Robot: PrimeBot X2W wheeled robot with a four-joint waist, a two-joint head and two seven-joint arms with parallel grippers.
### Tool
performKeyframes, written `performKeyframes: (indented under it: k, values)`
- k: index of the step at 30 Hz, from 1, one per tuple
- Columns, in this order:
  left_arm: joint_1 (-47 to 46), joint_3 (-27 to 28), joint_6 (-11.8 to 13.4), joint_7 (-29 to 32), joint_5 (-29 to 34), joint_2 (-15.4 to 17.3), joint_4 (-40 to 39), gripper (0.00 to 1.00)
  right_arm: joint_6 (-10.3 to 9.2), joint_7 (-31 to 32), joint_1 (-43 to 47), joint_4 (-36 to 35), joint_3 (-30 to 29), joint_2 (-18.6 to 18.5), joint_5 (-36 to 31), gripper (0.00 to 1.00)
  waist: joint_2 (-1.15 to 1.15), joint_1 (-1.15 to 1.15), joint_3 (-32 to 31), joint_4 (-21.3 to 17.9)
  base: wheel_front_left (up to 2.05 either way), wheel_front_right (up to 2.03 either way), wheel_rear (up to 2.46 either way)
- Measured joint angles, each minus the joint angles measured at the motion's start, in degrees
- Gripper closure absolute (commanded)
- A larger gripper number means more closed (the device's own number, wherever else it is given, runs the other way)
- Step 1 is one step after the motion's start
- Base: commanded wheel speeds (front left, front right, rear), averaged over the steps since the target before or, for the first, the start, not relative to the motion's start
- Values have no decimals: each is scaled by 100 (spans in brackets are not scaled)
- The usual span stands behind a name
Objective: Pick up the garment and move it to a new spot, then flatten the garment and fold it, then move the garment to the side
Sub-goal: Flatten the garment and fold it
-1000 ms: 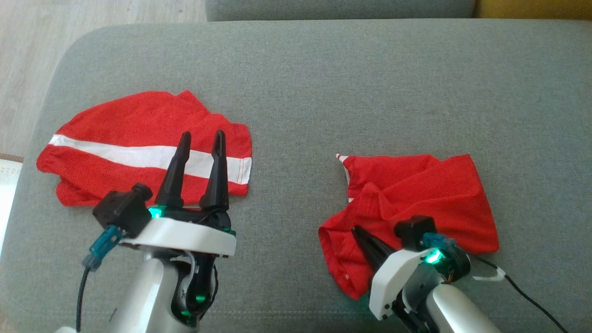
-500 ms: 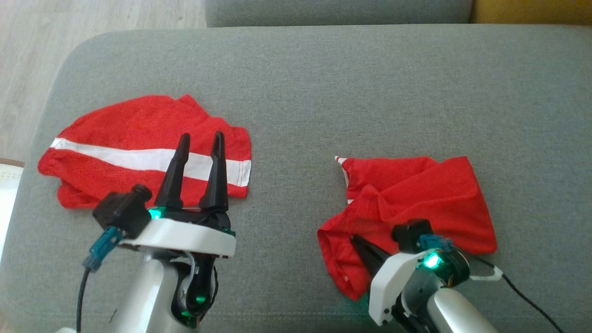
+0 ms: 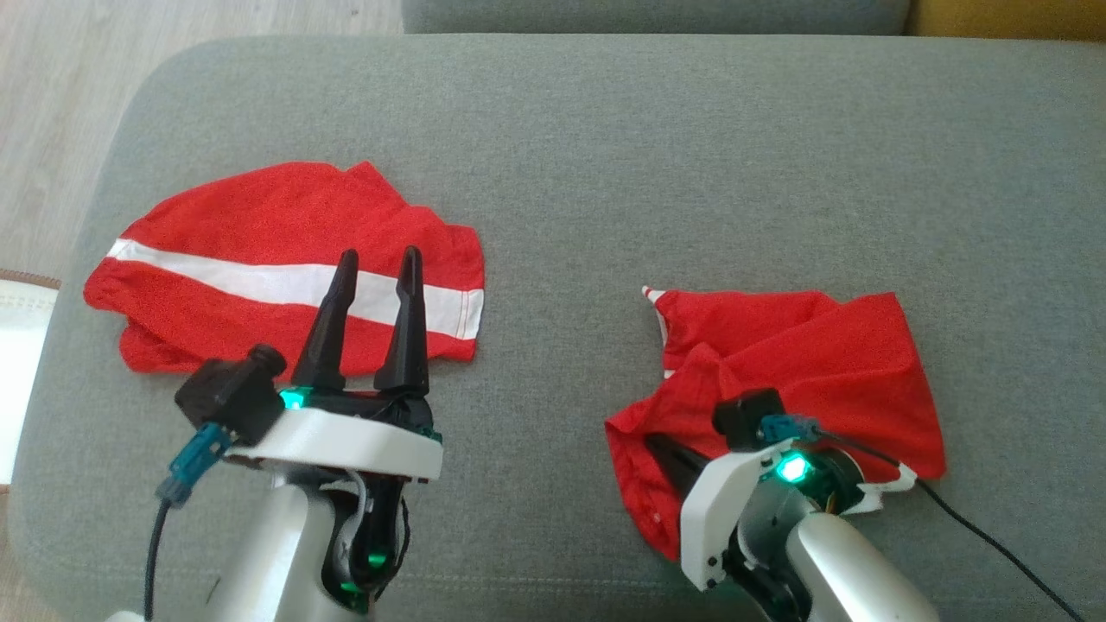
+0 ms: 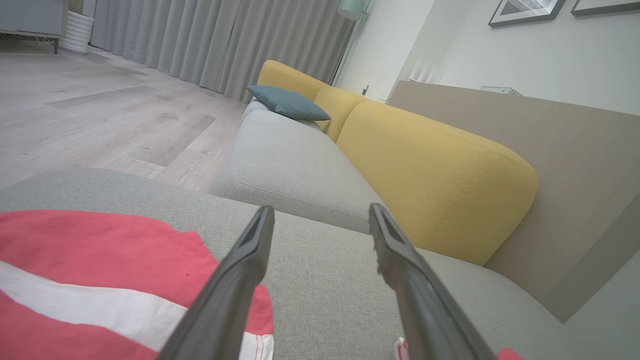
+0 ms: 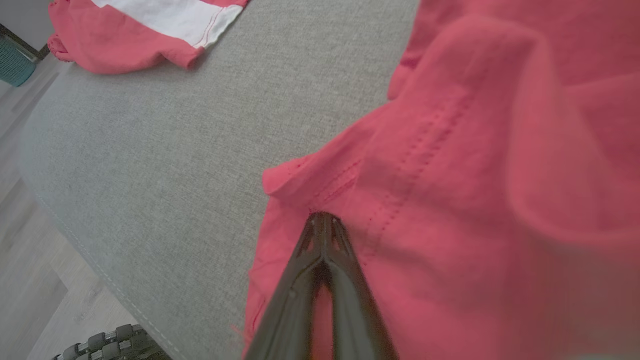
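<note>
Low over the sofa (image 3: 605, 173), right jaws clamp the crumpled garment (image 3: 821, 363); left jaws hover parted.

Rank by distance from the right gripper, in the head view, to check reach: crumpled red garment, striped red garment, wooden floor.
1. The crumpled red garment, at the right gripper fingertips.
2. The striped red garment, on the left.
3. The wooden floor, far upper left.

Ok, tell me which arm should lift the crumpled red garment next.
Right. The right hand is shut on a fold of the crumpled garment. The left hand is open, over the striped garment, apart from the crumpled one.
</note>
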Motion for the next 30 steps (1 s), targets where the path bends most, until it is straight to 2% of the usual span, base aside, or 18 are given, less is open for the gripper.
performKeyframes:
  k: [6, 16, 21, 25, 28, 30]
  values:
    - [-5, -5, 0, 0, 0, 0, 0, 0, 1, -101, -167, 99, -196, 19, -91, 100, 0, 0, 56, 37, 0, 0, 0]
    - [-20, -21, 0, 0, 0, 0, -1, 0, 0, -1386, -476, 163, -1043, 12, -442, 100, 0, 0, 173, 79, 0, 0, 0]
    - [-21, -20, 0, 0, 0, 0, 4, 0, 0, -1575, -534, 83, -463, -21, 112, 100, 0, 0, 163, 47, 0, 0, 0]
    - [-21, -16, 0, 0, 0, 0, 18, 0, 0, -1569, -519, 16, -78, -14, 277, 100, 0, 0, 88, -17, 0, 0, 0]
    - [-19, -16, 0, 0, 1, 0, 22, 0, 0, -1725, -513, -169, -105, -12, 331, 100, 0, 0, 7, -75, 0, 0, 0]
    - [-16, -7, 0, 0, 1, 0, 23, 0, 0, -1847, -506, -292, -380, -8, 312, 100, 0, 0, -43, -121, 0, 0, 0]
